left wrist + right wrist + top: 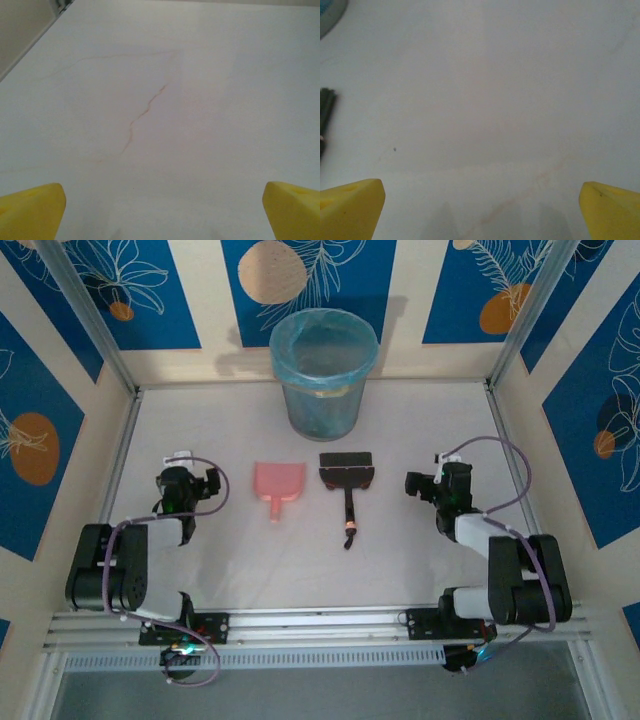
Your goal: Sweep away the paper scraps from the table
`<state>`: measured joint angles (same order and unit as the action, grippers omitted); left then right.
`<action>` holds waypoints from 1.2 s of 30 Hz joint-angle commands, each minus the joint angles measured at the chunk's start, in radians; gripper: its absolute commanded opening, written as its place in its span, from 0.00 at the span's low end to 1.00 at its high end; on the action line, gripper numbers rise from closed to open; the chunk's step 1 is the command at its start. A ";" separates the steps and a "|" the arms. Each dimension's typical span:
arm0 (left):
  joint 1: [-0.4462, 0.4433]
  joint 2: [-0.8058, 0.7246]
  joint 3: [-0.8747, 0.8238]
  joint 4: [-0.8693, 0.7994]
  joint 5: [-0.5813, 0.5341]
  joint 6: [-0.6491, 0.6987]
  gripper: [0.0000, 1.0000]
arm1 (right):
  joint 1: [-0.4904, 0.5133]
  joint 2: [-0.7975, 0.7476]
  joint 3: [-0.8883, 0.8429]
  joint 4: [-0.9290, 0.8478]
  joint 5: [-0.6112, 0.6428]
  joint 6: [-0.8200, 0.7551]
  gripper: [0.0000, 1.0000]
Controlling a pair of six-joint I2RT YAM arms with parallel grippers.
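No paper scraps lie on the white table [410, 560]; they are out of view. A pink dustpan [278, 487] lies flat at the centre, handle toward me. Beside it on the right lies a black hand brush [346, 478], its handle pointing toward the near edge. My left gripper [188, 472] hovers left of the dustpan, open, with yellow fingertips [31, 210] wide apart over bare table. My right gripper [438, 475] sits right of the brush, also open, its fingertips [611, 210] spread with nothing between them. The brush's edge [326, 107] shows at the left of the right wrist view.
A bin lined with a blue bag [323, 370] stands at the back centre. Aluminium rails [320, 625] edge the table at the near side. Blue-and-cream patterned walls enclose the left, right and back. A faint brown stain [142, 117] marks the surface under the left wrist.
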<state>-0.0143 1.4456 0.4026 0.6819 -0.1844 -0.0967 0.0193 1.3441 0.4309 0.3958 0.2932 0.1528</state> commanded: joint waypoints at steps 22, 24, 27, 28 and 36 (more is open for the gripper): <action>-0.015 0.114 -0.041 0.273 0.194 0.116 1.00 | -0.009 0.179 -0.020 0.422 -0.161 -0.047 0.99; -0.016 0.114 -0.038 0.268 0.205 0.120 1.00 | -0.010 0.178 -0.021 0.421 -0.164 -0.047 0.99; -0.016 0.115 -0.038 0.266 0.206 0.121 1.00 | -0.010 0.179 -0.020 0.423 -0.164 -0.047 0.99; -0.016 0.115 -0.038 0.266 0.206 0.121 1.00 | -0.010 0.178 -0.020 0.422 -0.164 -0.047 0.99; -0.018 0.118 -0.019 0.235 0.214 0.129 1.00 | -0.010 0.179 -0.020 0.421 -0.164 -0.047 0.99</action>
<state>-0.0246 1.5612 0.3595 0.9306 0.0006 0.0109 0.0109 1.5208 0.3931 0.7990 0.1402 0.0982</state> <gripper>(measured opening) 0.999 0.993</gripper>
